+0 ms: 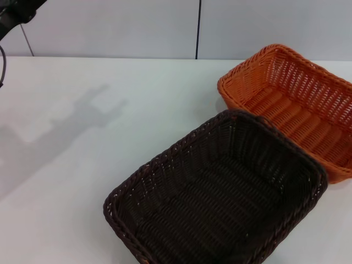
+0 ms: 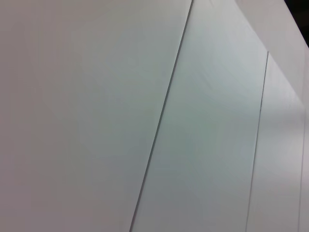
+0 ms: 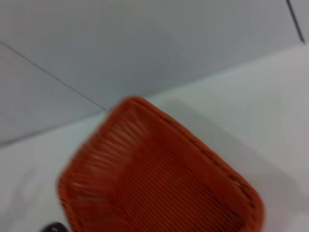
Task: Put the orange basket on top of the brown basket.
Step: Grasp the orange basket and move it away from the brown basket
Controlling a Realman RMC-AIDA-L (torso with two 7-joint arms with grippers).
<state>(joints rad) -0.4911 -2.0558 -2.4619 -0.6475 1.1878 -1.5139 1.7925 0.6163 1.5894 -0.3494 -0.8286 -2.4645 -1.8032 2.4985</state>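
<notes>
The brown basket (image 1: 220,192) sits on the white table (image 1: 82,165) at the front, right of centre, and it is empty. Right behind it, at the far right, lies the orange basket (image 1: 297,104), also empty; its near side runs along the brown one's far corner, and I cannot tell whether they touch. The right wrist view looks down into the orange basket (image 3: 159,183) from close above. A dark part of my left arm (image 1: 16,14) shows in the top left corner of the head view, far from both baskets. My right gripper is out of view.
A pale panelled wall (image 1: 110,27) stands behind the table, and the left wrist view shows only this wall (image 2: 145,116). The left arm's shadow (image 1: 66,132) falls on the table's left half.
</notes>
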